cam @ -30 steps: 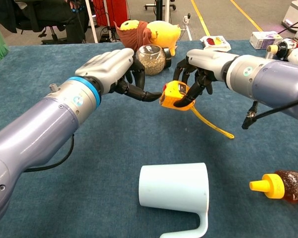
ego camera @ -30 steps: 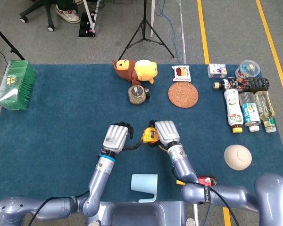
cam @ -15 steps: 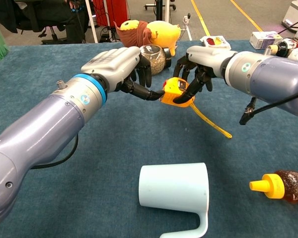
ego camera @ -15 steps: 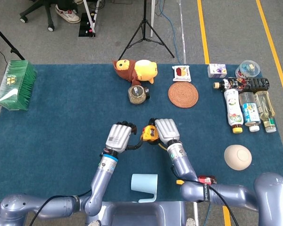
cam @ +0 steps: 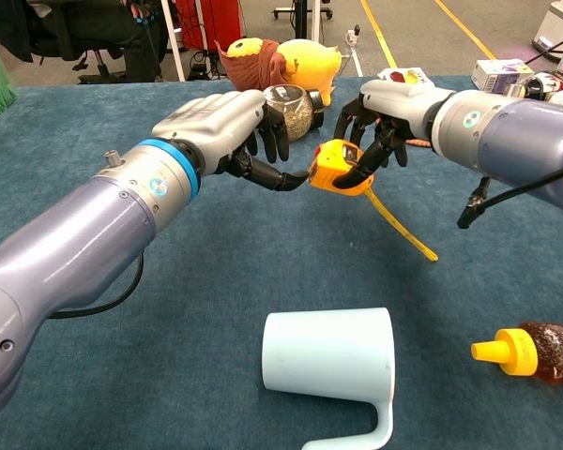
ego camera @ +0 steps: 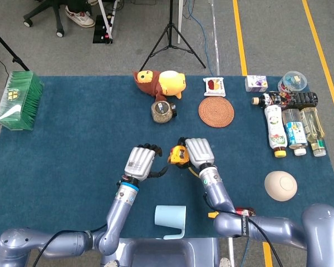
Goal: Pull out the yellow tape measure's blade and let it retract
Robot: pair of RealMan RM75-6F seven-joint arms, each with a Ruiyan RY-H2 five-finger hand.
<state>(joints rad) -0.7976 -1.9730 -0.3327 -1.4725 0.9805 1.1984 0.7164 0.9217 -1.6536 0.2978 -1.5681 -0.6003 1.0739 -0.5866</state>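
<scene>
My right hand (ego camera: 196, 153) (cam: 391, 105) grips the yellow tape measure (ego camera: 178, 156) (cam: 336, 167) from above and holds it off the blue cloth. A thin yellow strip (cam: 402, 228) hangs from the case down to the cloth. My left hand (ego camera: 139, 162) (cam: 220, 127) is just left of the case with its fingers curled in. One dark fingertip (cam: 296, 180) reaches the case's left edge. It does not pinch the blade's tip. No stretch of blade shows between the two hands.
A pale blue mug (ego camera: 170, 220) (cam: 330, 367) lies on its side near the front edge. A sauce bottle (cam: 530, 350) lies at front right. A glass jar (ego camera: 161, 111), plush toy (ego camera: 160, 83), woven coaster (ego camera: 216, 112) and several bottles (ego camera: 292, 128) stand farther back.
My right hand has carried the tape measure slightly right and up. The left hand has barely moved.
</scene>
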